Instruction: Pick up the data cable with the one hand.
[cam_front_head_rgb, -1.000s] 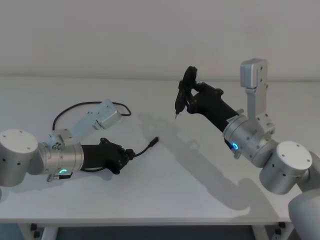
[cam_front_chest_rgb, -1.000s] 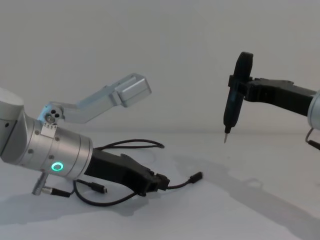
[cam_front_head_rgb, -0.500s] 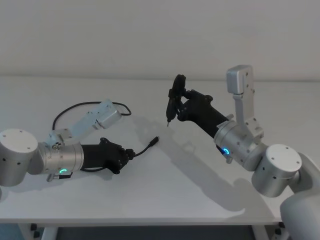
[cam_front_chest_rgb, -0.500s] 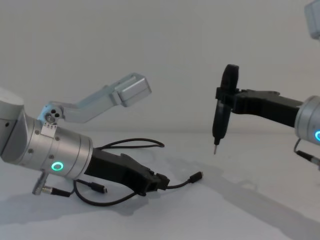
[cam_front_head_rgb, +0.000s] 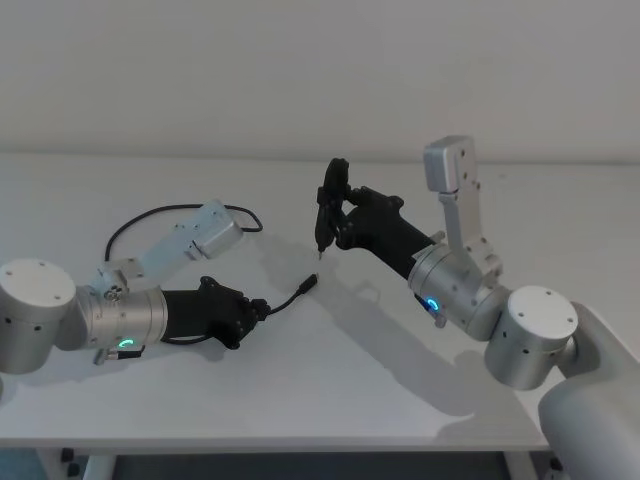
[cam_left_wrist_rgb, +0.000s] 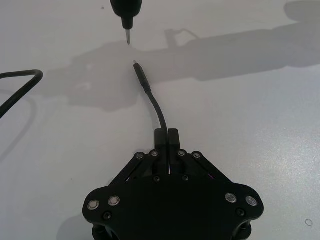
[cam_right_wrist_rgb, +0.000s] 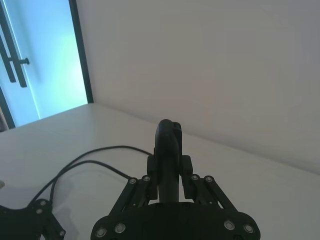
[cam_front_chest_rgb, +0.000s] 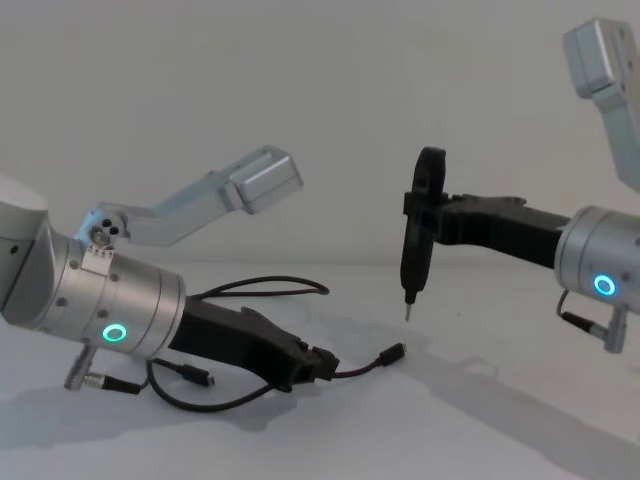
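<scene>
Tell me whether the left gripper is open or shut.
Shut on the cable. In the left wrist view, the left gripper has its fingers pressed together around the cord.

data cable (cam_left_wrist_rgb: 15, 92) cut off at edge

A white table (cam_front_head_rgb: 330, 370) — the black data cable (cam_front_head_rgb: 150, 214) lies looped across it.

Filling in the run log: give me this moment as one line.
left gripper: shut on data cable, low on table | right gripper: shut on screwdriver, tip above cable's free plug
</scene>
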